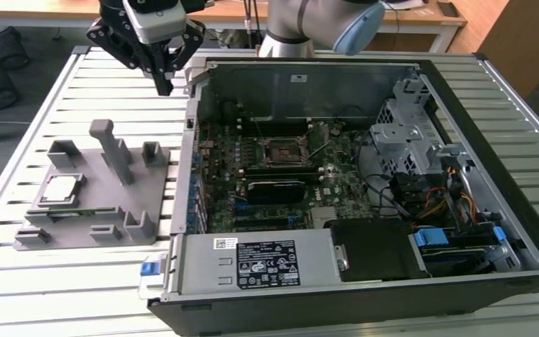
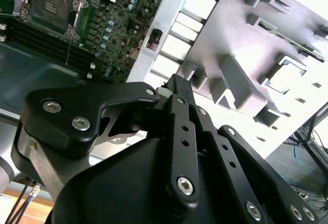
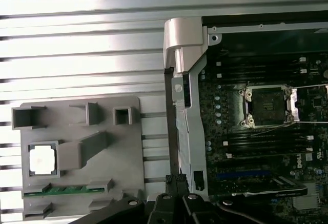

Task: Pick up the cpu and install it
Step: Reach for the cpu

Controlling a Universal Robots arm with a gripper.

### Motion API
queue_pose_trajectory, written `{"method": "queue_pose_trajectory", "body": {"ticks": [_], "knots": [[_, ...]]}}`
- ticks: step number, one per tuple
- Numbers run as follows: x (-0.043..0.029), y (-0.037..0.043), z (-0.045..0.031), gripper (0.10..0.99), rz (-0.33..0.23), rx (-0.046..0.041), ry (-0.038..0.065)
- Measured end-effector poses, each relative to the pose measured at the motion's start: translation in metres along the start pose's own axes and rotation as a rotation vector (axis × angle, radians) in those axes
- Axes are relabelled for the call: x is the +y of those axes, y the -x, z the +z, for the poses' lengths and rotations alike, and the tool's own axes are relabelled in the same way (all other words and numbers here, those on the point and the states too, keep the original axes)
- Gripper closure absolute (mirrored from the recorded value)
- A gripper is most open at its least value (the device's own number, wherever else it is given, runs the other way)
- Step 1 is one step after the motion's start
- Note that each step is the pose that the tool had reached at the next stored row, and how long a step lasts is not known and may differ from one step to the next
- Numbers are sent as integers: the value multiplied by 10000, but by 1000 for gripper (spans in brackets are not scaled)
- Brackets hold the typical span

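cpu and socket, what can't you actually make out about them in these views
- cpu: in the first wrist view glare whitens its top, so no corner mark shows; in the exterior view it is too small to tell.
- socket: its contacts are too small to make out in every view.
- gripper: in the first wrist view the picture's edge cuts off all but its tips.

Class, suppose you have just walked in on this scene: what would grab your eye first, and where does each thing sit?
The open computer case dominates the exterior view's right, with the motherboard's CPU socket near its middle. At the exterior view's left, a grey holder on the slatted table carries the cpu. The black gripper hangs above the table beside the case's corner.
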State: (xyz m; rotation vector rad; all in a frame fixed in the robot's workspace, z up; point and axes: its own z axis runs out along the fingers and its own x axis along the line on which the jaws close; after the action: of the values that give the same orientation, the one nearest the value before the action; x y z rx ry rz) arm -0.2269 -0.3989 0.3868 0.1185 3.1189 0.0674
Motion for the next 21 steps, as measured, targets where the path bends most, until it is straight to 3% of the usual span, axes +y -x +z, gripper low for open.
{"method": "queue_pose_trajectory", "body": {"ticks": [21], "knots": [[-19, -233, 22, 980, 3, 67, -5]]}}
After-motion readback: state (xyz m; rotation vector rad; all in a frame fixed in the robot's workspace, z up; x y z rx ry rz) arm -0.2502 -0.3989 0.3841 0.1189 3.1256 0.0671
